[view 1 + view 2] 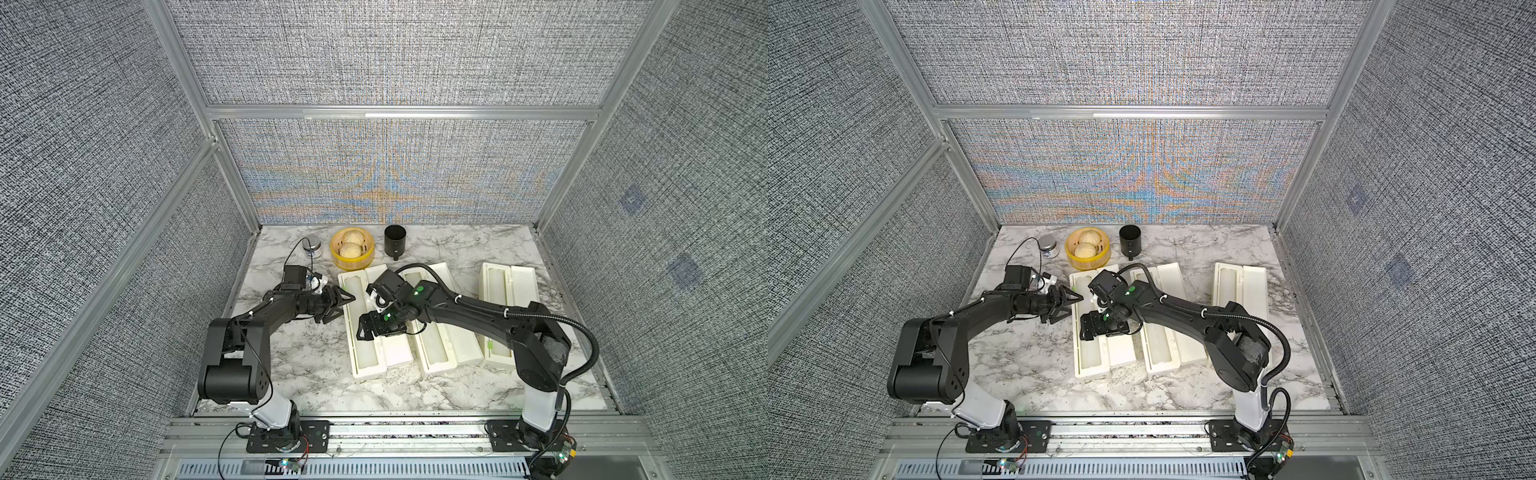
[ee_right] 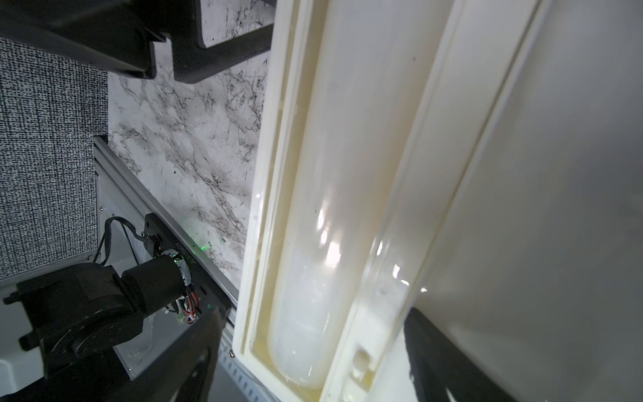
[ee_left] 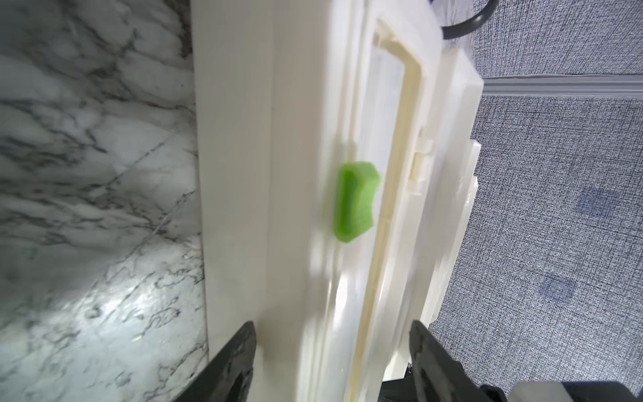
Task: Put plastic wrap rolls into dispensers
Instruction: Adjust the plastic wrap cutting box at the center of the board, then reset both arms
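Note:
Three cream dispensers lie open on the marble table, the left one [image 1: 376,368], the middle one [image 1: 419,357] and the right one [image 1: 521,291]. A translucent plastic wrap roll [image 2: 313,243] lies in the left dispenser's trough [image 2: 264,174], and further rolls show in the middle [image 1: 434,349] and right [image 1: 494,286] troughs. My right gripper [image 1: 365,328] [image 2: 313,358] hovers open over the left dispenser, one finger outside its outer wall and one over its lid [image 2: 539,174]. My left gripper [image 1: 349,297] [image 3: 334,348] is against that dispenser's outer wall near a green clip [image 3: 355,205], jaws apart, holding nothing.
At the back of the table stand a yellow bamboo steamer [image 1: 334,253] with buns, a black cup [image 1: 395,241] and a small jar [image 1: 312,247]. Fabric walls close in the table on three sides. The right arm reaches across the middle dispenser.

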Motion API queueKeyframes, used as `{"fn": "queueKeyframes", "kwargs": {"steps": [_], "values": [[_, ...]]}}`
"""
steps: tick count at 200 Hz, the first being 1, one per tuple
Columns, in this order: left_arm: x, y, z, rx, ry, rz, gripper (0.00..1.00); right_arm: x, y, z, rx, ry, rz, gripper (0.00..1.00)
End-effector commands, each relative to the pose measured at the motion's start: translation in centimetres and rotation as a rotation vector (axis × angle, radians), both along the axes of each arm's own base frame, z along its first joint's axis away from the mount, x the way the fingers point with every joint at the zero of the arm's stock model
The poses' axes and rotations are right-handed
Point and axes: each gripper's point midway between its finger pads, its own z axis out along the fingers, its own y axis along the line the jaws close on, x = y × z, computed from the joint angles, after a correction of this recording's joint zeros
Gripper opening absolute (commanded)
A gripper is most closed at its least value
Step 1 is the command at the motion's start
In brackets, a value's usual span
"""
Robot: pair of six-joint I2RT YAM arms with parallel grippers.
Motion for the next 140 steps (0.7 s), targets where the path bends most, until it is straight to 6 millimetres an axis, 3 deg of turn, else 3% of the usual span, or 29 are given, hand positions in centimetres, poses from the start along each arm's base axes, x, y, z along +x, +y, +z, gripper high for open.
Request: {"fn": "queueKeyframes", "kwargs": {"steps": [1, 33, 78, 108, 114, 140], "values": [[-0.4, 1.1, 0.4, 0.058, -0.009, -0.012, 0.70, 1.6, -2.1, 1.9, -0.013, -0.096, -0.026, 0.88], [0.5, 3.7, 1.9, 0.183, -0.072, 0.009, 0.73, 5.3, -9.1, 4.7, -0.053, -0.241, -0.149, 0.94], [3.2, 10.2, 5.4, 0.595, -0.300, 0.164, 0.90, 11.7, -22.1, 8.0, -0.190, -0.577, -0.375, 0.99], [4.1, 15.3, 6.8, 0.830, -0.409, 0.381, 0.98, 14.5, -29.7, 8.4, -0.278, -0.747, -0.520, 0.99], [4.1, 15.8, 7.0, 0.859, -0.443, 0.398, 1.00, 14.5, -31.1, 7.3, -0.298, -0.753, -0.543, 0.99], [4.4, 17.2, 7.0, 0.931, -0.587, 0.471, 0.99, 15.1, -35.8, 6.1, -0.328, -0.849, -0.648, 0.99]]}}
